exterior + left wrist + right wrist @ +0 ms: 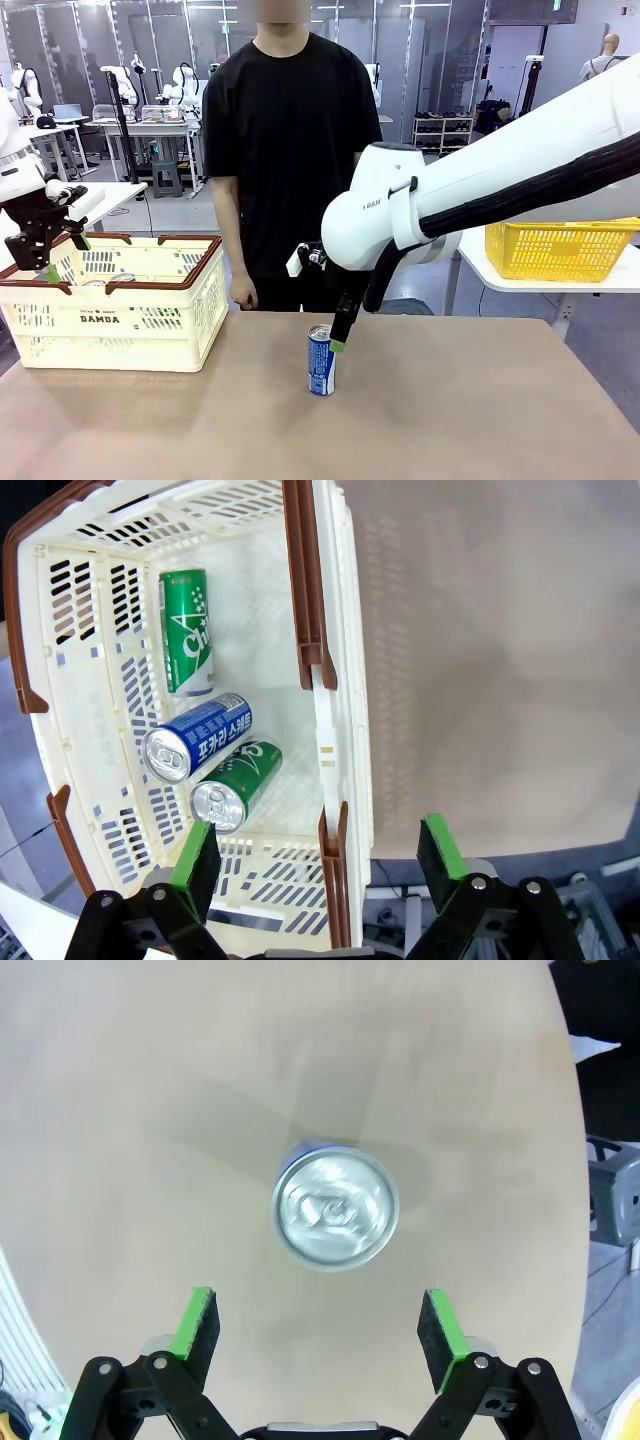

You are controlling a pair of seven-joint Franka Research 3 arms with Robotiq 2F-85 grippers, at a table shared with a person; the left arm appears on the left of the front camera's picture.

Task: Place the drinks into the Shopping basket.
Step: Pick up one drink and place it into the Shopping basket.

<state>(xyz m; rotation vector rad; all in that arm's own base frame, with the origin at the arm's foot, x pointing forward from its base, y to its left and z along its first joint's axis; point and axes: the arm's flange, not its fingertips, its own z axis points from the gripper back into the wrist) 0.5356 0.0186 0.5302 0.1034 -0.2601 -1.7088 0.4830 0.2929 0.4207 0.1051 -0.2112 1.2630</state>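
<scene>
Hovering open above upright blue can (321, 360), right gripper (338, 343), bare table (450, 400) around

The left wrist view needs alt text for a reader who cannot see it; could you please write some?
Three drink cans lie on their sides inside the cream shopping basket: a green can, a blue can and a second green can. The open left hand hovers above the basket's brown rim, one finger over the basket and one over the tan table.

Three cans (205, 730) lie in the basket (150, 330) at table (450, 400) left; another can (321, 360) stands mid-table.
</scene>
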